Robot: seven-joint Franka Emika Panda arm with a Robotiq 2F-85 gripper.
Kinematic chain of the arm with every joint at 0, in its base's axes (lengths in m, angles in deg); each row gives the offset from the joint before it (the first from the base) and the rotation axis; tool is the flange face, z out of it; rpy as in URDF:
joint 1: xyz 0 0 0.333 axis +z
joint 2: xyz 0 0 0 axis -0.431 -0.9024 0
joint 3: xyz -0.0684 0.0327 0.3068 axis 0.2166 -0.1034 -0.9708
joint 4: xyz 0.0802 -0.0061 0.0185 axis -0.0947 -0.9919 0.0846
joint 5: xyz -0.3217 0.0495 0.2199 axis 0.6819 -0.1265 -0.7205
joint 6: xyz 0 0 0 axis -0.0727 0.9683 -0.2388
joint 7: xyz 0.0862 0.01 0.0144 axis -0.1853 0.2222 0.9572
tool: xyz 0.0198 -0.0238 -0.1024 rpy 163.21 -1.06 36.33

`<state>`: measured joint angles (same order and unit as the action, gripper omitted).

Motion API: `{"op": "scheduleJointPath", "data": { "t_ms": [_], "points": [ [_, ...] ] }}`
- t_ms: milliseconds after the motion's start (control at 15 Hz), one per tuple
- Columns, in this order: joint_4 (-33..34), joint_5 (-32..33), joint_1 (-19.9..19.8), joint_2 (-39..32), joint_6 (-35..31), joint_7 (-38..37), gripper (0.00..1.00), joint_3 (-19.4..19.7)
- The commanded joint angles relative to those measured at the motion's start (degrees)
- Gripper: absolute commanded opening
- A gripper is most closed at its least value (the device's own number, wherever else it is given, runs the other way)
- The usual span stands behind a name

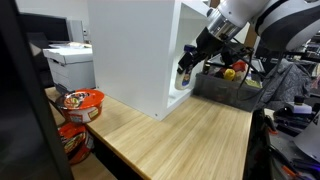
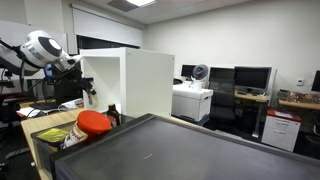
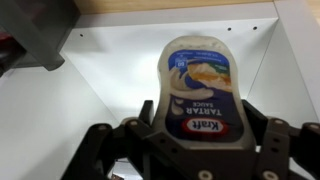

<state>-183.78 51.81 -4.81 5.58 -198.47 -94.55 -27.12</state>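
Wrist view: the end effector [image 3: 198, 132] is closed on the tartar sauce bottle [image 3: 198, 90], with one finger against each side of its upper body. The bottle is inside the white cabinet [image 3: 60, 110], rounded bottom pointing down at the cabinet floor. A dark grey block [image 3: 40, 30] fills the upper left corner.

In an exterior view, the cabinet [image 1: 130, 45] stands on the wooden surface [image 1: 190, 135]. Red noodle bowls [image 1: 80, 102] sit near the surface edge, a white box [image 1: 70, 62] stands behind them, and a bin [image 1: 225, 88] of items lies beyond the arm.

In an exterior view, the room is an office with monitors [image 2: 250, 78]. A dark panel [image 2: 180, 150] blocks the foreground.
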Motion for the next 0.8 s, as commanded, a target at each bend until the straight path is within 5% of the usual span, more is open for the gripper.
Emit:
{"op": "scheduleJointPath", "data": {
  "t_ms": [0,733],
  "points": [
    [1.4,1.2,-2.3,-1.8,-2.7,-1.4,0.58,-1.2],
    [2.5,1.6,-6.3,-3.4,-5.6,-2.1,0.58,-3.7]
  ]
}}
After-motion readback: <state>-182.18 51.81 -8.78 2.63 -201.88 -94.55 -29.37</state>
